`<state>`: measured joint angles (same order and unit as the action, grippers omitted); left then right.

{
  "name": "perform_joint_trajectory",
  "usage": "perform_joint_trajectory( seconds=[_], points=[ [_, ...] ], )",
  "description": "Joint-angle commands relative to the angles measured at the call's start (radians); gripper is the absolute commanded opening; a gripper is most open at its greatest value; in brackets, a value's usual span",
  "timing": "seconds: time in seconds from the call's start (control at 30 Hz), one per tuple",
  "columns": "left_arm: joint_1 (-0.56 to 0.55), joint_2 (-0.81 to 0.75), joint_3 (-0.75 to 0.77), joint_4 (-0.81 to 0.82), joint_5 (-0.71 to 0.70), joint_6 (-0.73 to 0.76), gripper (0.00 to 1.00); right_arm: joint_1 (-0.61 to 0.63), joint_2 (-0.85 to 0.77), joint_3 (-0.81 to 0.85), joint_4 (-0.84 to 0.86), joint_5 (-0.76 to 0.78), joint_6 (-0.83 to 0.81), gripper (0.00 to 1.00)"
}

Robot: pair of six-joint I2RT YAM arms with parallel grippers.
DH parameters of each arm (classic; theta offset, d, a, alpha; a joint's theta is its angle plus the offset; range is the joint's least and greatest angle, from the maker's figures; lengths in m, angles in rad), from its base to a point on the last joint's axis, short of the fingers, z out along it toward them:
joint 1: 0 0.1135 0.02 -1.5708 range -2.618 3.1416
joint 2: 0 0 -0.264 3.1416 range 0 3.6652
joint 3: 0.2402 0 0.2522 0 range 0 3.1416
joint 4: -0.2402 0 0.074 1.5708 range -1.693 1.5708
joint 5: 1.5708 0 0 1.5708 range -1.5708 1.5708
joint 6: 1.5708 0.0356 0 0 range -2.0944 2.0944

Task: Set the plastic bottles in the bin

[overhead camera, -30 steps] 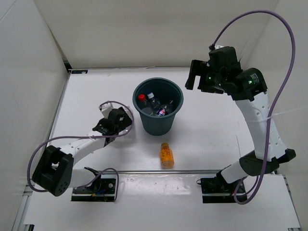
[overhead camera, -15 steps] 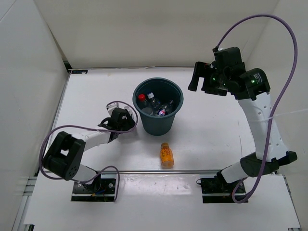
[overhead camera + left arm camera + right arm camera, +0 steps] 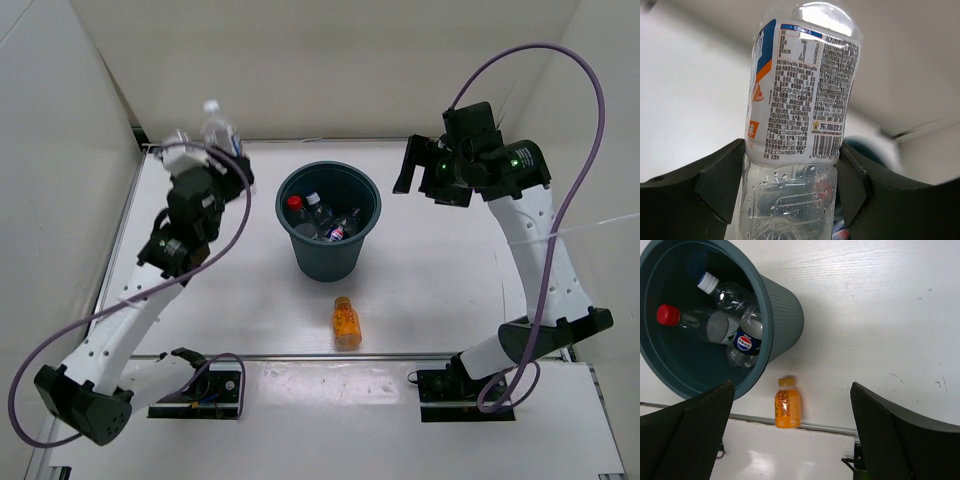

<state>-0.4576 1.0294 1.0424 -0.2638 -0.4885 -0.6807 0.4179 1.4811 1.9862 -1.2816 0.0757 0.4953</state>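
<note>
One clear bottle (image 3: pixel 215 128) sits clamped at its waist in the left gripper (image 3: pixel 200 158), above the worktop's (image 3: pixel 450 270) far-left corner, left of the bin (image 3: pixel 329 165). Right gripper (image 3: pixel 408 165) fingers gape, empty. Probably light, thin-walled, slippery: a mid-body hold looks safest.

The overhead camera sees the whole table (image 3: pixel 440 280), sharing the bin (image 3: pixel 330 262) with the downward-looking right wrist camera.

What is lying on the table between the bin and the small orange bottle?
Nothing. The stretch of white table between the bin and the orange bottle is bare, as both the top view and the right wrist view show.
</note>
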Motion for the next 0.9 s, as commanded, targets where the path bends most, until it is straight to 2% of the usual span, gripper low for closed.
perform_joint_trajectory(
  seconds=[0.0, 0.13, 0.3, 0.47, 0.53, 0.6, 0.63, 0.7, 0.73, 0.8, 0.87],
  points=[
    [-0.059, 0.134, 0.224, 0.001, 0.045, 0.147, 0.51, -0.024, 0.018, -0.010, 0.010, -0.027, 0.034, 1.00],
    [-0.139, 0.250, 0.347, 0.001, 0.106, 0.147, 0.51, -0.033, 0.039, -0.010, 0.010, -0.045, 0.045, 1.00],
    [-0.277, 0.311, 0.347, 0.001, 0.126, 0.135, 0.58, -0.054, 0.039, -0.024, 0.010, -0.045, 0.055, 1.00],
    [-0.357, 0.351, 0.360, 0.001, 0.117, 0.171, 0.62, -0.088, -0.001, -0.099, 0.021, -0.045, 0.065, 1.00],
    [-0.380, 0.336, 0.383, 0.001, 0.079, 0.184, 0.72, -0.097, -0.015, -0.145, 0.031, -0.045, 0.075, 1.00],
    [-0.394, 0.304, 0.409, 0.001, 0.029, 0.184, 1.00, -0.107, -0.053, -0.218, 0.057, -0.054, 0.075, 1.00],
    [-0.394, 0.290, 0.409, 0.001, 0.028, 0.200, 1.00, -0.107, -0.068, -0.219, 0.067, -0.054, 0.090, 1.00],
    [-0.394, 0.253, 0.458, 0.001, -0.008, 0.248, 1.00, -0.107, -0.161, -0.375, 0.123, -0.072, 0.110, 1.00],
    [-0.394, 0.244, 0.475, 0.001, -0.022, 0.265, 1.00, -0.123, -0.206, -0.448, 0.219, -0.103, 0.111, 1.00],
    [-0.369, 0.218, 0.502, 0.001, -0.022, 0.311, 1.00, -0.149, -0.326, -0.641, 0.299, -0.157, 0.120, 1.00],
    [-0.348, 0.209, 0.487, 0.001, -0.013, 0.311, 1.00, -0.169, -0.376, -0.720, 0.349, -0.221, 0.120, 1.00]
  ],
)
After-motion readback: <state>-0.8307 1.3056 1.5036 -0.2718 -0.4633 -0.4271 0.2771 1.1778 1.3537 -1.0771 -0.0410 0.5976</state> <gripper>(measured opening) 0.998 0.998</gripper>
